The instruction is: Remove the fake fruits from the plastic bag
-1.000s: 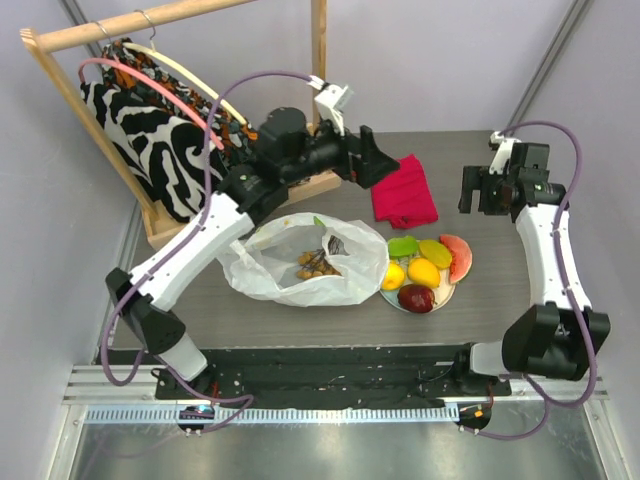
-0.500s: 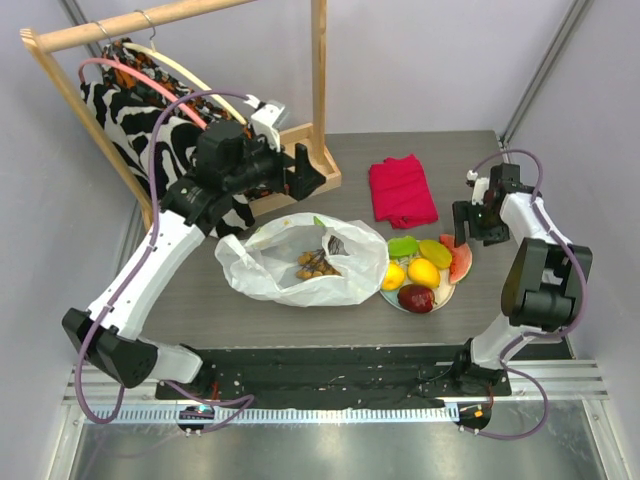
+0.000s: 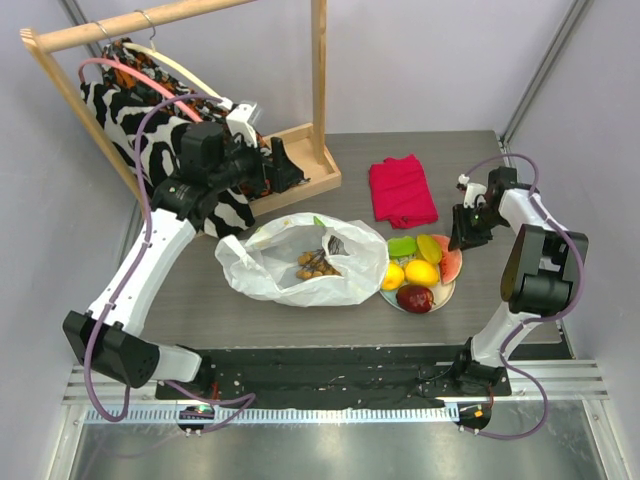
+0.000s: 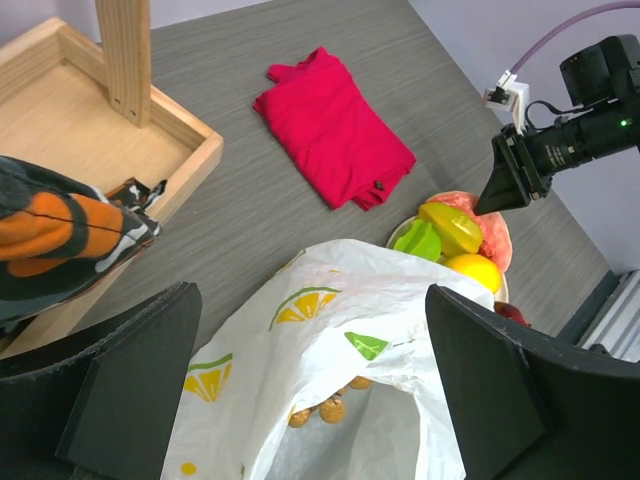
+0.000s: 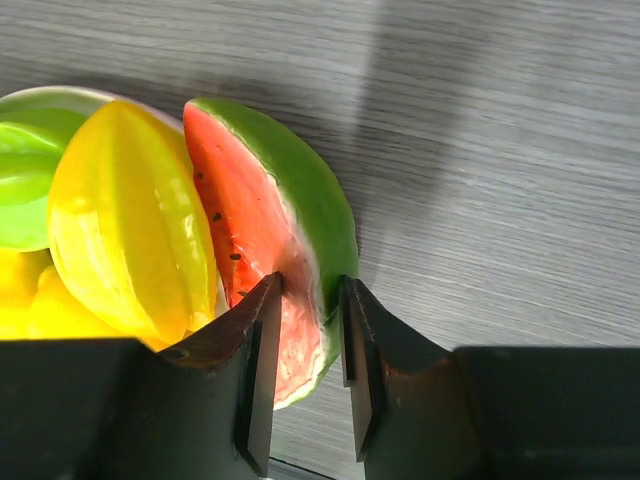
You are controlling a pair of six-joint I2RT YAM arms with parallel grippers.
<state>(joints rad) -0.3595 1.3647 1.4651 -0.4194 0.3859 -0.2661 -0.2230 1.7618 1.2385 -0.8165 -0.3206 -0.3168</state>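
The plastic bag (image 3: 300,262) lies open in the middle of the table with a brownish grape cluster (image 3: 317,264) inside it. My left gripper (image 3: 285,168) hovers open behind the bag, by the rack base. In the left wrist view the bag (image 4: 350,330) and grapes (image 4: 333,408) sit between the wide-apart fingers. To the right of the bag, a plate (image 3: 440,296) holds a lemon (image 3: 422,272), a dark red apple (image 3: 415,298), a green piece (image 3: 403,246), a starfruit (image 3: 433,248) and a watermelon slice (image 3: 452,262). My right gripper (image 5: 310,300) pinches the watermelon slice (image 5: 270,210) at the plate's edge.
A folded red cloth (image 3: 402,190) lies behind the plate. A wooden clothes rack with a tray base (image 3: 310,172) and a zebra-print garment (image 3: 130,130) fills the back left. The table's right edge is close behind the right gripper (image 3: 460,235).
The left arm swung left, from over the red cloth to the rack base. The right gripper came down to the plate and closed round the watermelon slice.
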